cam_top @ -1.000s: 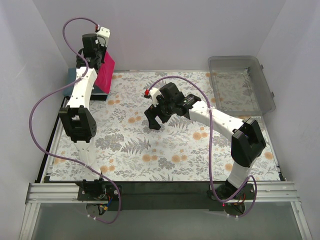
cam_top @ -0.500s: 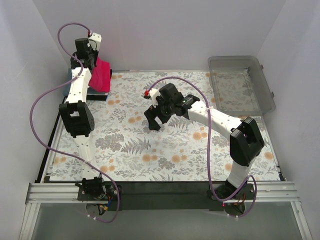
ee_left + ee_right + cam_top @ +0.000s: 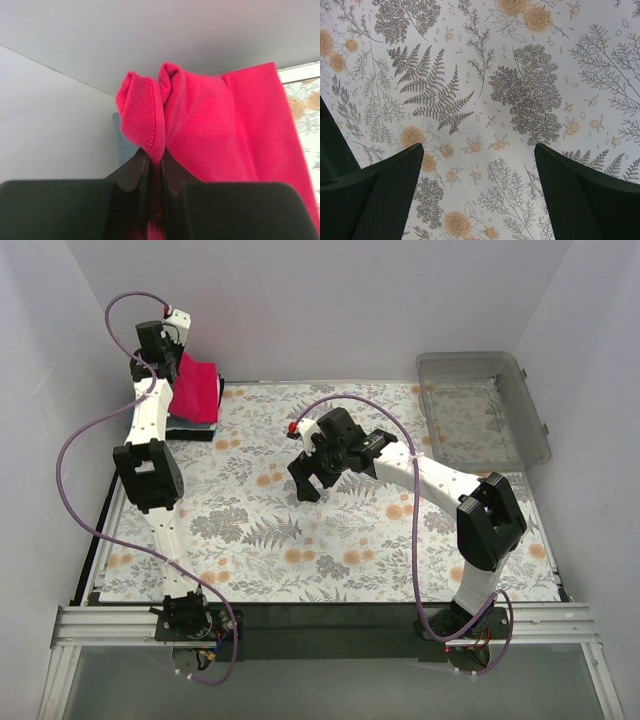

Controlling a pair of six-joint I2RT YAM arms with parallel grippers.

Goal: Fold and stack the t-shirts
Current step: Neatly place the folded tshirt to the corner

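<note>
Left arm (image 3: 150,430): reaches to the far-left corner of the table (image 3: 300,540), wrist high against the back wall.

Left fingers (image 3: 152,167): clenched on a ribbed, folded edge of the crimson-pink t-shirt (image 3: 215,125). In the left wrist view the two pads meet with only cloth between them. The pinched edge bunches into two rounded rolls just above the tips. The rest of the shirt spreads as a flat panel to the right.

Crimson-pink t-shirt, top view (image 3: 197,388): sits at the far-left corner, just beside the left wrist. Its lower edge lies over a dark layer on the table. The shirt is partly lifted.

Teal-blue t-shirt (image 3: 121,142): only a narrow strip shows in the left wrist view, behind and left of the pinched pink edge.

Right fingers (image 3: 385,190): spread wide apart and grasping nothing. Bare floral table shows between them in the right wrist view. In the top view they (image 3: 303,486) point down near the middle of the table, well apart from both shirts.

Clear plastic bin (image 3: 480,400): far-right corner of the table, nothing visible inside.
</note>
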